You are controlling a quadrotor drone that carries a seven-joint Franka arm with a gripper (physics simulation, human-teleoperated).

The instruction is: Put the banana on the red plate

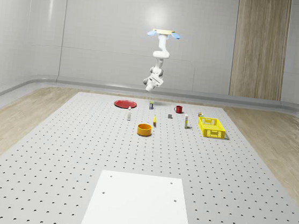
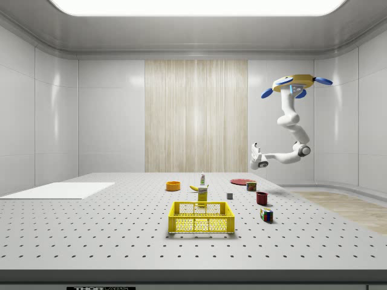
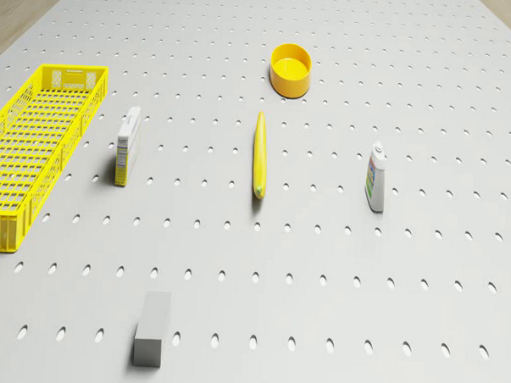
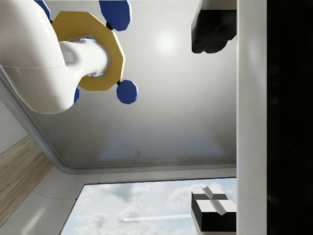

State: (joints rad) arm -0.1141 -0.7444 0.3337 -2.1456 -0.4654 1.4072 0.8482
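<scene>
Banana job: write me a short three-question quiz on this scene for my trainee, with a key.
1. True or false: the banana already lies on the red plate.
2. Pick one. The drone: A) rests on the table; B) hovers above the table; C) is parked on the red plate.
3. Fill in: in the wrist view, the fingers of the tool stand ____ (open or shut).

Key: 1 false, the banana lies on the table, apart from the plate; 2 B; 3 open, with nothing between them.
</scene>
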